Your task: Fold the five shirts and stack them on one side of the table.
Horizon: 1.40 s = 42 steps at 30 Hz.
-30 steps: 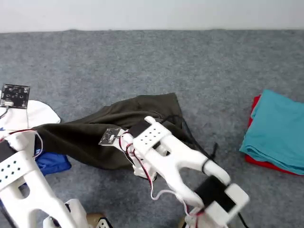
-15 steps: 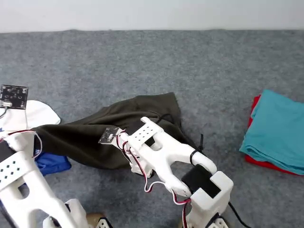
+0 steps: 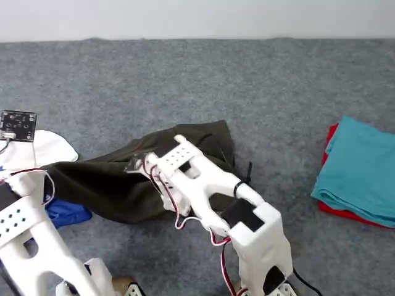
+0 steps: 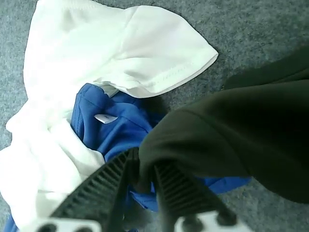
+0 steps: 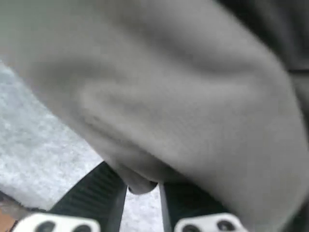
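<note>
Olive-brown shirt [image 3: 117, 179], centre: left gripper [image 4: 143, 176] pinches its 9 o'clock end, right gripper [image 5: 142, 188] clamps its middle fold; teal shirt [image 3: 361, 166] folded at 3 o'clock

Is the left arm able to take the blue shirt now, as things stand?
Probably not at once. The left gripper is shut on the dark shirt, which hangs over part of the blue shirt. The blue shirt lies close by, so releasing first should free the way.
</note>
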Tool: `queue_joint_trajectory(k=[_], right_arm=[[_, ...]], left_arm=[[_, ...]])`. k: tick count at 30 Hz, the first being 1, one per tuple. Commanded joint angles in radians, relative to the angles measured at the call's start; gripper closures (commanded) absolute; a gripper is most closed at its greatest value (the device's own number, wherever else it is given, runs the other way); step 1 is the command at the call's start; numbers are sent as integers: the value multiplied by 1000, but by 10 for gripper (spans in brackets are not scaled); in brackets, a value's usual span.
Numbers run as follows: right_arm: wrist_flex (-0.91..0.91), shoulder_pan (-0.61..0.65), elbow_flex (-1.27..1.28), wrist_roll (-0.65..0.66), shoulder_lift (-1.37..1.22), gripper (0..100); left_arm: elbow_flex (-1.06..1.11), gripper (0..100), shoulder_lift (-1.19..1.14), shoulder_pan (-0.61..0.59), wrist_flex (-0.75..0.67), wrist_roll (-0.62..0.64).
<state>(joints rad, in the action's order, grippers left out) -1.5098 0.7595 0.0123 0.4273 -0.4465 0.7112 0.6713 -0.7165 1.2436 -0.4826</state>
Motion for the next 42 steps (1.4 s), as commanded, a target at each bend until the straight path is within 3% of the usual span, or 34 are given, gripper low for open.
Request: queue_joint_trajectory(k=[1, 4, 9, 20, 24, 29, 33, 42], right_arm=[[-142, -64, -187, 11, 10, 987], [-272, -133, -341, 28, 24, 987], [-289, -240, -388, 89, 182, 987], [-285, -449, -396, 117, 625, 987], [-266, -542, -396, 173, 771, 987], [-107, -708, -396, 183, 932, 987], [31, -812, -396, 184, 1007, 987], [294, -926, -396, 184, 1090, 987]], left_arm=[[-31, 985, 35, 2, 37, 9], [-68, 985, 35, 2, 69, 9], [-162, 985, 34, 5, 133, 5], [-338, 985, 34, 239, 319, 11], [-467, 985, 34, 281, 328, 115], [-665, 985, 32, 382, 295, 233], [-820, 985, 34, 474, 241, 249], [-1001, 985, 28, 488, -31, 247]])
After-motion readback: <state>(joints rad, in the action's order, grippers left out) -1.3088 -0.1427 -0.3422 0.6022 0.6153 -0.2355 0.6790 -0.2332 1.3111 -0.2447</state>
